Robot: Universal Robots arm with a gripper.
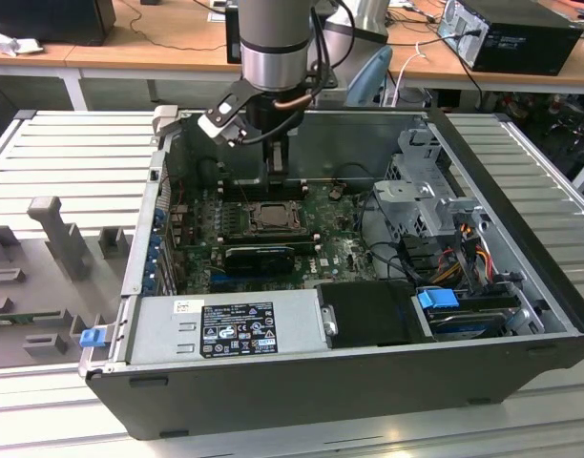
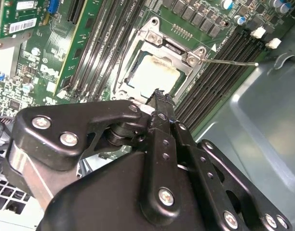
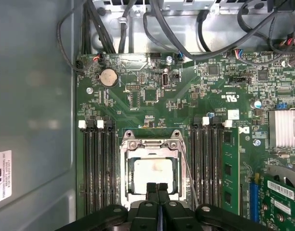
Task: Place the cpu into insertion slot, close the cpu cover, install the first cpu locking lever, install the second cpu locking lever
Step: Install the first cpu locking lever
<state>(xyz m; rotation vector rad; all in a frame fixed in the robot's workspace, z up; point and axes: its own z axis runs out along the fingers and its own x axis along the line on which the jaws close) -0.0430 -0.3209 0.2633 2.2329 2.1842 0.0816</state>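
cpu under cpu cover, end effector above

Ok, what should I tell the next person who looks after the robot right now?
Gripper: shut, empty, tips at the cover's edge; I can't tell if they touch it.
Cpu: lying in the slot.
Cover: down over the cpu.
Done: cpu placed, cover looks closed.
Left: the levers. One lever juts out sideways, unlatched; I can't judge the other.
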